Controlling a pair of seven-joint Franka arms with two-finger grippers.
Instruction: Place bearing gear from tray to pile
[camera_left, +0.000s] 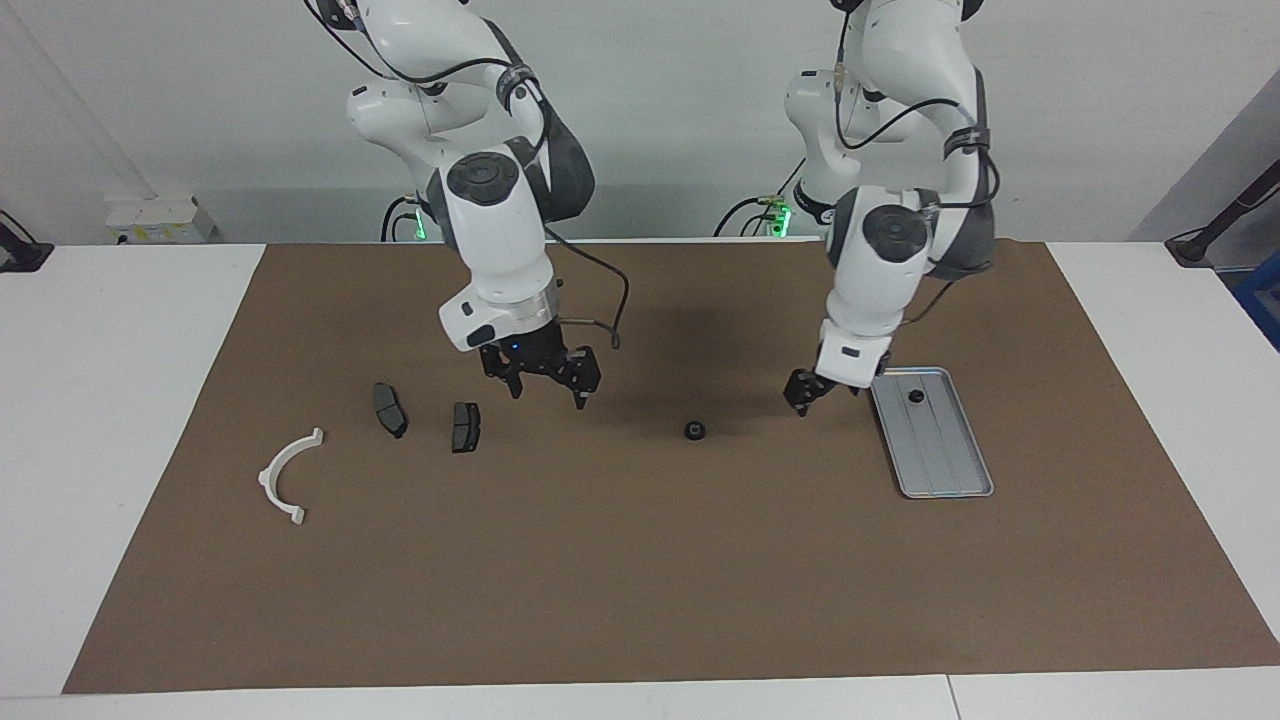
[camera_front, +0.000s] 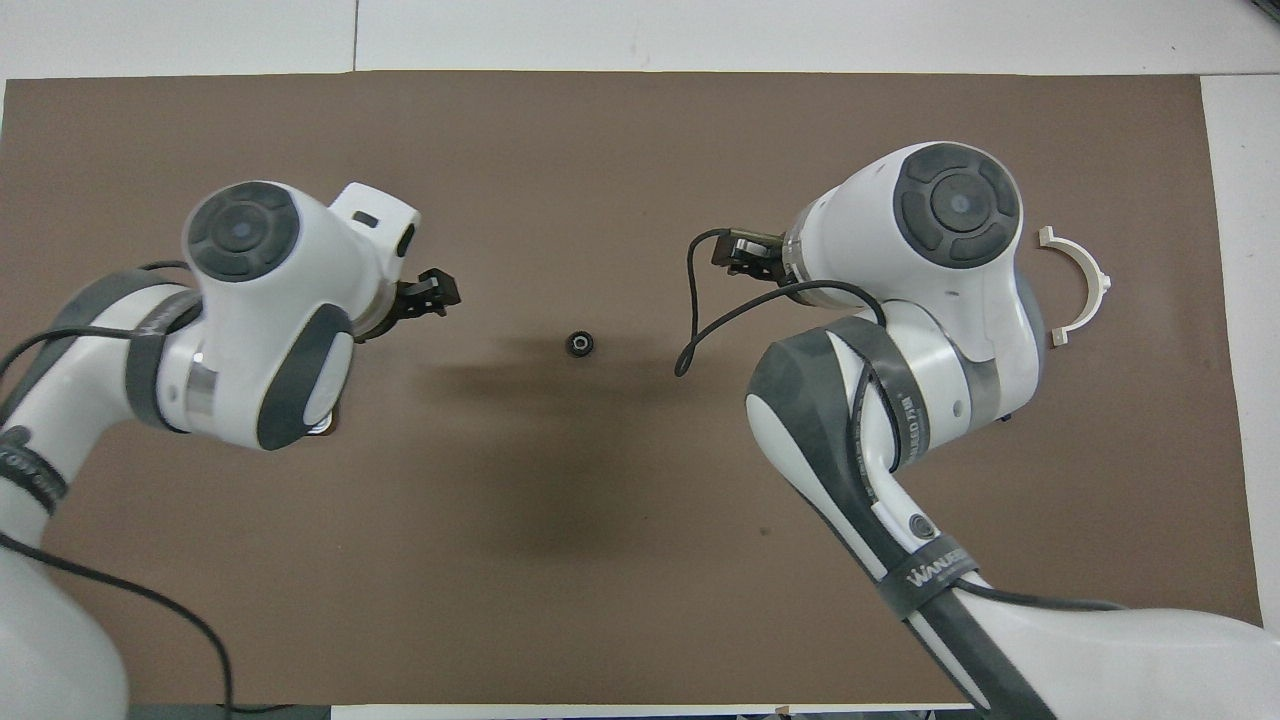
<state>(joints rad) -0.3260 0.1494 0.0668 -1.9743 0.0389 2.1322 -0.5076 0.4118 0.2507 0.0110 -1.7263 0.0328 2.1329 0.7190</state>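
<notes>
While bearing gear (camera_left: 695, 430) lies flat, bore upward.

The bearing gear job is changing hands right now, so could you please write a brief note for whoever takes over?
Left hand: open, empty, over the mat beside the tray.
Right hand: open, empty, over the mat near the brake pads.
One gear lies on the mat midway between tray and pile; another gear sits in the tray.
Left: carry the mat gear to the pile by the white bracket.

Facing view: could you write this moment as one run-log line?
bearing gear: on mat mid-table | second gear: in tray | left gripper: open, empty, beside tray | right gripper: open, over mat
</notes>
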